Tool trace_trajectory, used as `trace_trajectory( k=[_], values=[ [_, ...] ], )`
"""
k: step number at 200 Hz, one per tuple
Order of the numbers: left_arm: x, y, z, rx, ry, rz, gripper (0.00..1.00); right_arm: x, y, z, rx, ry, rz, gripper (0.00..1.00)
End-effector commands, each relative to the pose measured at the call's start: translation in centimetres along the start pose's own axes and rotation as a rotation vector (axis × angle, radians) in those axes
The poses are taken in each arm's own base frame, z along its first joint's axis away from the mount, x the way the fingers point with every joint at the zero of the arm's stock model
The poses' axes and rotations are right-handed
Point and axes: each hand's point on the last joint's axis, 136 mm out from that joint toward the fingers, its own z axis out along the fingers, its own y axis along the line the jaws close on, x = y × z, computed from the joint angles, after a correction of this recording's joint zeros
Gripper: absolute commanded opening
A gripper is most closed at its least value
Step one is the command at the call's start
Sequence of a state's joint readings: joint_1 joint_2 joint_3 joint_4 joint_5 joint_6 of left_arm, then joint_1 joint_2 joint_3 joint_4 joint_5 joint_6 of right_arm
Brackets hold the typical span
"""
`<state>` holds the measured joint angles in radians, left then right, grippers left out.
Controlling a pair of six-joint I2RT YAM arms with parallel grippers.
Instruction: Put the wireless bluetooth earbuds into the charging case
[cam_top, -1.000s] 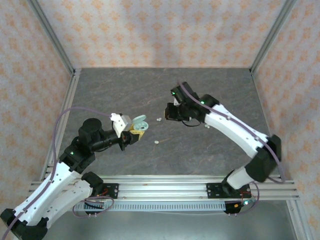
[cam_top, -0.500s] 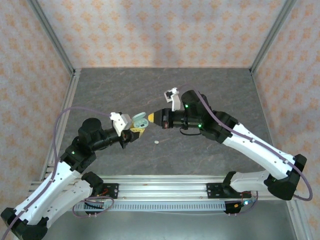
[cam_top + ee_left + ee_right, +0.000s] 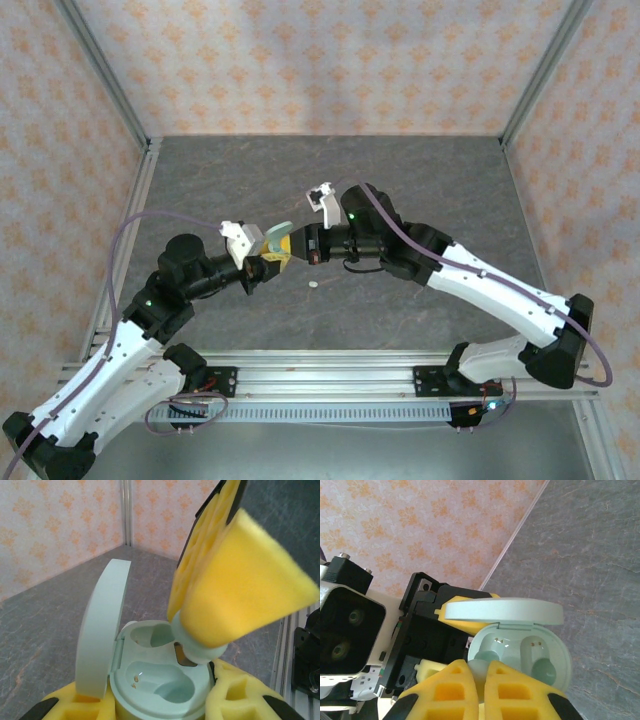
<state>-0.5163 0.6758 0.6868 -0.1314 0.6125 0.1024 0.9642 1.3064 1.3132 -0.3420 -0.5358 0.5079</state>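
Over the open charging case (image 3: 150, 682), at one of its wells, an earbud (image 3: 192, 649) pinched in my closed right pincer (image 3: 479, 680), lid hinged upright, case gripped in my left pincer (image 3: 268, 262), second earbud (image 3: 313, 284) loose on the surface (image 3: 400, 180) nearby.

Glossy plastic charging case (image 3: 165, 692), matt table (image 3: 420, 180) — stone-look

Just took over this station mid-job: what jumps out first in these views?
The open mint charging case, lid up, sits clamped in the left fingers at mid-table. The right fingers pinch a pale earbud right at one of its sockets. A second earbud lies loose on the table nearby.
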Motion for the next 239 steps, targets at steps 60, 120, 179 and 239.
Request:
trace_trajectory(
  k=[60, 120, 179, 239],
  values=[
    [-2.1, 0.0, 0.1, 0.009, -0.065, 0.016, 0.00, -1.3, 1.9, 0.8, -0.073, -0.029, -0.086, 0.09],
    [-2.0, 0.2, 0.3, 0.004, -0.057, 0.020, 0.00, -0.1, 0.9, 1.7, -0.053, 0.026, -0.079, 0.09],
    [-2.0, 0.2, 0.3, 0.004, -0.055, 0.021, 0.00, 0.4, -1.2, 1.5, 0.065, 0.051, -0.116, 0.20],
    [-1.9, 0.2, 0.3, 0.006, -0.052, 0.021, 0.00, 0.3, -1.8, 1.4, 0.116, 0.074, -0.136, 0.27]
  ],
)
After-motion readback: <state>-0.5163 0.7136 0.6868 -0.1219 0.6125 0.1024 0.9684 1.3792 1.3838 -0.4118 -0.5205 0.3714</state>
